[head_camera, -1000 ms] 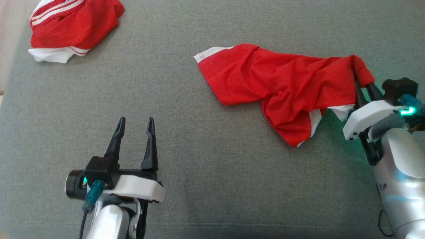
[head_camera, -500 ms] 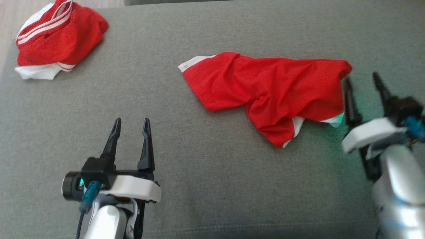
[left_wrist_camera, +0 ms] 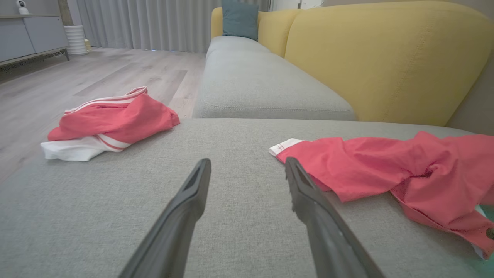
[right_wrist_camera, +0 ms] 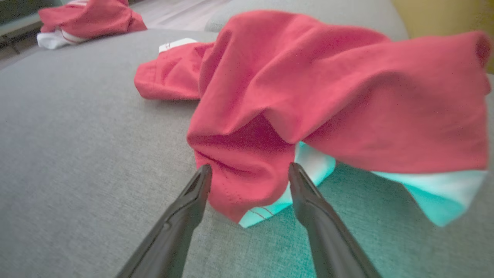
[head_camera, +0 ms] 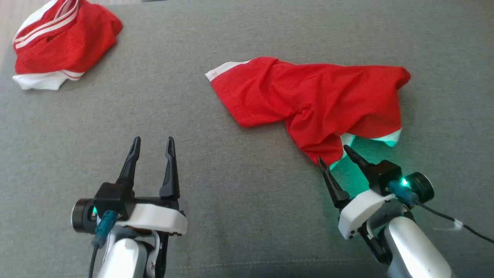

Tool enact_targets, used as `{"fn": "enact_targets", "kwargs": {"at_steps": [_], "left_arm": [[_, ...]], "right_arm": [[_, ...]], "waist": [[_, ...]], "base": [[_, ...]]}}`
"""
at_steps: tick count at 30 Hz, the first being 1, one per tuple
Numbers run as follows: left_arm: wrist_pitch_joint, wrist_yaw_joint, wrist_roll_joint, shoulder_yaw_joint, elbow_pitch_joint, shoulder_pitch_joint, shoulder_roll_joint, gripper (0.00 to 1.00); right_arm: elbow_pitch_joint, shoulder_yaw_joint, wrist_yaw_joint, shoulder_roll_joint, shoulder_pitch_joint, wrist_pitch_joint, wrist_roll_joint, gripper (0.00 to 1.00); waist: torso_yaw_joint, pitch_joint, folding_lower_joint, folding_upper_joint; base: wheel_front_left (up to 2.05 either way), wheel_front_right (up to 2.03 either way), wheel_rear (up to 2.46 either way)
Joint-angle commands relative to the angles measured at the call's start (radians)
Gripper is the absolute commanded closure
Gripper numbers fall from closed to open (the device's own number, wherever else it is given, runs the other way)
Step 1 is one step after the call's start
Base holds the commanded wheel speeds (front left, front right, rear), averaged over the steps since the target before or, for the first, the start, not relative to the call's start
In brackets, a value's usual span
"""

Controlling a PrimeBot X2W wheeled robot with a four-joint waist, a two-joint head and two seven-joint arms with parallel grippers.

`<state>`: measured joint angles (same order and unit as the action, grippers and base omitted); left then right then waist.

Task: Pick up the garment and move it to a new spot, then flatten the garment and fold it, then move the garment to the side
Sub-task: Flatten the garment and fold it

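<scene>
Now, crumpled red garment [head_camera: 308,96], lower corner between spread right jaws

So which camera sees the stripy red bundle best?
The left wrist view: the stripy red bundle lies whole, stripes and white edge clear. The head view cuts the bundle at the top; the right wrist view catches it small, cropped in a corner.

I see the garment [head_camera: 308,100], red cloth with white trim, lying crumpled and unfolded on the grey cushion [head_camera: 247,193], right of centre. It stretches sideways, with a white-edged corner [head_camera: 216,71] flat at its left end and white fabric [head_camera: 389,137] peeking from under its right edge.
</scene>
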<state>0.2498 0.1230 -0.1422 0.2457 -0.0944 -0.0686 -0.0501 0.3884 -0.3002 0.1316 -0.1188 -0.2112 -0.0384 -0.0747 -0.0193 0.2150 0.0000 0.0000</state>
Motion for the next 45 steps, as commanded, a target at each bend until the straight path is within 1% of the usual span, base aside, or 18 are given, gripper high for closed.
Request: {"fn": "enact_targets", "kwargs": {"at_steps": [1,4,7,8,9,10,11,12,13,18,19,27,32,39,40,41,42,45], "left_arm": [[0.012,-0.002,0.009,-0.032,0.036,-0.04,0.0,0.0],[0.012,0.0,0.005,-0.029,0.035,-0.044,0.0,0.0],[0.012,0.004,0.001,-0.031,0.034,-0.044,0.0,0.0],[0.012,0.005,0.0,-0.032,0.034,-0.044,0.0,0.0],[0.012,0.005,0.0,-0.033,0.033,-0.044,0.0,0.0],[0.012,0.006,-0.002,-0.033,0.033,-0.045,0.0,0.0],[0.012,0.006,-0.003,-0.034,0.034,-0.045,0.0,0.0],[0.012,0.007,-0.004,-0.034,0.036,-0.047,0.0,0.0],[0.012,0.009,-0.005,-0.036,0.038,-0.049,0.0,0.0],[0.012,0.019,-0.01,-0.056,0.048,-0.048,0.0,0.0],[0.012,0.019,-0.01,-0.056,0.048,-0.048,0.0,0.0],[0.012,0.026,-0.015,-0.079,0.068,-0.044,0.0,0.0],[0.012,0.028,-0.021,-0.08,0.075,-0.052,0.0,0.0],[0.012,0.034,-0.026,-0.076,0.076,-0.056,0.0,0.0],[0.012,0.034,-0.026,-0.075,0.075,-0.057,0.0,0.0],[0.012,0.035,-0.027,-0.074,0.074,-0.058,0.0,0.0],[0.012,0.035,-0.027,-0.073,0.073,-0.06,0.0,0.0],[0.012,0.035,-0.026,-0.071,0.07,-0.061,0.0,0.0]], "right_arm": [[-0.012,-0.014,-0.001,-0.008,-0.039,0.008,0.022,0.0],[0.044,-0.003,-0.001,0.002,-0.056,0.038,0.062,0.0],[0.079,0.01,-0.001,0.014,-0.069,0.043,0.086,0.0],[0.09,0.015,-0.001,0.016,-0.073,0.041,0.095,0.22],[0.101,0.02,-0.001,0.018,-0.076,0.042,0.101,0.5],[0.111,0.021,-0.001,0.022,-0.079,0.043,0.106,0.61],[0.118,0.017,-0.001,0.025,-0.081,0.042,0.106,0.75],[0.122,0.007,-0.001,0.029,-0.084,0.038,0.103,0.86],[0.124,-0.007,-0.001,0.033,-0.087,0.032,0.096,1.0],[0.102,-0.124,-0.001,0.05,-0.114,0.001,0.016,1.0],[0.102,-0.124,-0.001,0.05,-0.114,0.001,0.016,1.0],[0.025,-0.34,-0.001,0.066,-0.211,0.006,-0.12,1.0],[0.037,-0.445,-0.001,0.068,-0.287,0.023,-0.211,1.0],[0.11,-0.532,-0.001,0.068,-0.38,0.02,-0.318,1.0],[0.122,-0.542,-0.001,0.068,-0.391,0.016,-0.33,0.93],[0.133,-0.551,-0.001,0.068,-0.401,0.012,-0.342,0.57],[0.145,-0.563,-0.001,0.068,-0.41,0.009,-0.354,0.0],[0.157,-0.592,-0.001,0.068,-0.43,-0.009,-0.384,0.0]], "waist": [[0.01,0.005,0.0,0.0],[0.03,0.008,0.0,0.0],[0.044,0.008,0.0,0.0],[0.049,0.008,0.0,0.0],[0.053,0.007,0.0,0.0],[0.057,0.006,0.0,0.0],[0.061,0.005,0.0,0.0],[0.065,0.006,0.0,0.0],[0.069,0.006,0.0,0.0],[0.087,0.0,0.0,0.0],[0.087,0.0,0.0,0.0],[0.12,0.002,0.0,0.0],[0.152,0.013,0.0,0.0],[0.188,0.021,0.0,0.0],[0.191,0.023,0.0,0.0],[0.193,0.024,0.0,0.0],[0.195,0.023,0.0,0.0],[0.193,0.022,0.0,0.0]], "base": [[0.0,0.0,0.0],[0.0,0.0,0.0],[0.0,0.0,0.0],[0.0,0.0,0.0],[0.0,0.0,0.0],[0.0,0.0,0.0],[0.0,0.0,0.0],[0.0,0.0,0.0],[0.0,0.0,0.0],[0.0,0.0,0.0],[0.0,0.0,0.0],[0.0,0.0,0.0],[0.0,0.0,0.0],[0.0,0.0,0.0],[0.0,0.0,0.0],[0.0,0.0,0.0],[0.0,0.0,0.0],[0.0,0.0,0.0]]}}
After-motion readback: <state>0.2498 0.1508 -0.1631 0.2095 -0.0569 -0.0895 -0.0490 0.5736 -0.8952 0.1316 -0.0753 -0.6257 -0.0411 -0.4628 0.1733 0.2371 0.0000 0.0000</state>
